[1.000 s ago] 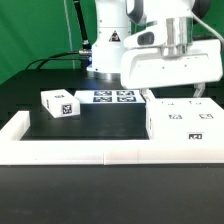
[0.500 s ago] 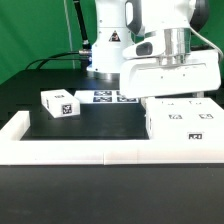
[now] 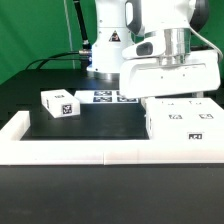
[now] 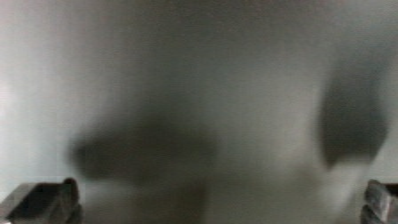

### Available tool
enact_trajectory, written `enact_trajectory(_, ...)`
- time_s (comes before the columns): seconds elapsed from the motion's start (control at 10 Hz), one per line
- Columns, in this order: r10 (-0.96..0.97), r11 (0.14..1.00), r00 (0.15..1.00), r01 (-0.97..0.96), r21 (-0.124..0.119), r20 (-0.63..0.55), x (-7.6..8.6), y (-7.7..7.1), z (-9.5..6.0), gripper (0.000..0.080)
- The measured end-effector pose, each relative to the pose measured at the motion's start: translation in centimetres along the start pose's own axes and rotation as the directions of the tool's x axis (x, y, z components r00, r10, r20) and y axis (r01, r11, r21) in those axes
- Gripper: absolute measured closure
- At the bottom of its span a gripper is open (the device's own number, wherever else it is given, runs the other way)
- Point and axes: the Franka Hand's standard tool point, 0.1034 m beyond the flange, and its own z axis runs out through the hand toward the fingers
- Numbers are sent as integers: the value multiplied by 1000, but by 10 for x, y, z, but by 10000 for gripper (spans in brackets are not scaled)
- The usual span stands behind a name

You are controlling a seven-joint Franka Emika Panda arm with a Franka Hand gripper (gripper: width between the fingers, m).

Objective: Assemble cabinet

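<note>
Assembly looked barely begun, to my eye. Going from the exterior view's left, a small white block [image 3: 59, 103] with a black-and-white marker on its face sat alone on the dark counter [image 3: 100, 122], well apart from everything else and joined to nothing. Next along, the marker board [image 3: 106, 96] lay flat near the foot of the robot arm [image 3: 112, 35]. A low white border rail [image 3: 70, 147] ran along the front and turned up at the left end.

Over on the exterior view's right, a large white boxy body [image 3: 185, 121] with markers on its top and front stood close behind the rail. Directly above it hung the gripper's own broad white hand [image 3: 170, 76], slightly tilted, beneath the arm's wrist, close over the box top; I could not tell whether the two touched.

The fingers [image 4: 214, 205] stood spread as wide as they go, their dark tips at the edges of the wrist view, with only a blurred pale surface very near between them. They were not clasping anything.

As I judged it, the small block had not been fitted.
</note>
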Motion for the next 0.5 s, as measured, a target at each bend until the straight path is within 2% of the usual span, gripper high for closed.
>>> enact_trajectory(0.2, 45, 999, 999, -45, -5, -5, 8, 7, 1, 2)
enact_trajectory(0.5, 57, 998, 998, -57, -3, -5, 13, 5, 2, 2)
